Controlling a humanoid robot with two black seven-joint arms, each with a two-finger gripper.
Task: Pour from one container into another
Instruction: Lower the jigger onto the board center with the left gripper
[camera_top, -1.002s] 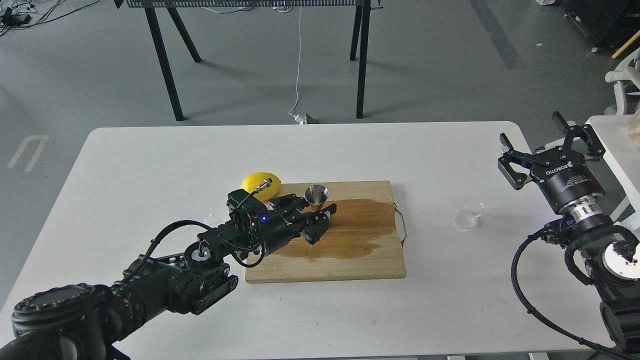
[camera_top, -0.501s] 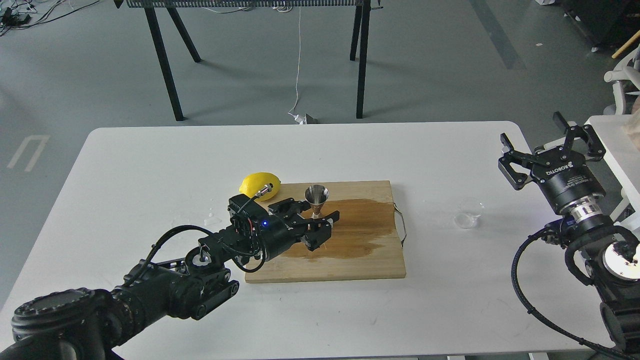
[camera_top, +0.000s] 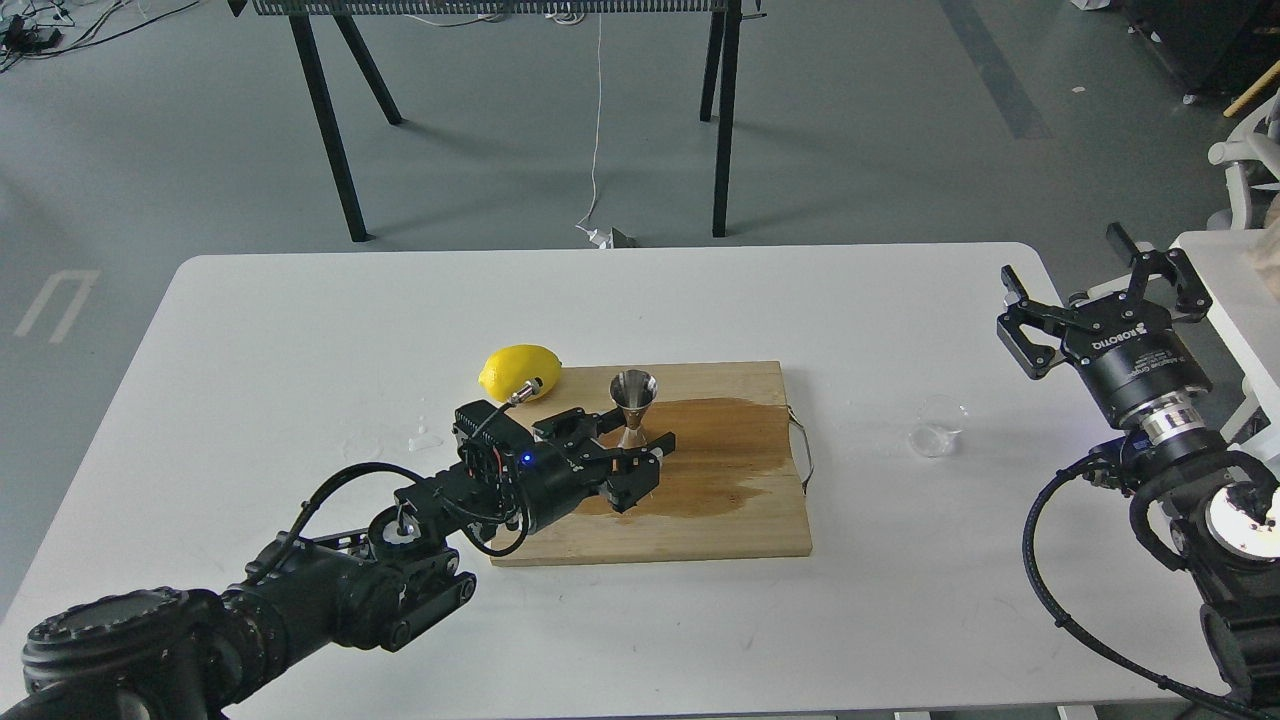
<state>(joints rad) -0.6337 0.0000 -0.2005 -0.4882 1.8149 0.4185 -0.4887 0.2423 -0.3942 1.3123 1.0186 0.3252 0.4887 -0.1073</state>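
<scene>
The steel jigger (camera_top: 634, 398) stands upright on the wooden board (camera_top: 700, 525), right of the lemon (camera_top: 518, 371). My left gripper (camera_top: 630, 442) is open and low over the board, its fingertips on either side of the jigger's base; whether they touch it I cannot tell. The tiny clear cup (camera_top: 938, 426) sits upright on the white table to the right of the board, apart from both grippers. My right gripper (camera_top: 1072, 272) hangs open above the table's right edge, behind and to the right of the cup, holding nothing.
A dark wet stain (camera_top: 725, 450) spreads across the board's middle. A thin metal handle (camera_top: 803, 450) sticks out of the board's right side. Small droplets (camera_top: 425, 437) lie on the table left of my left gripper. Another white surface (camera_top: 1225, 270) adjoins at far right.
My left gripper has moved a little lower, uncovering the jigger's lower cone. The jigger, the cup and the right arm have stayed put.
</scene>
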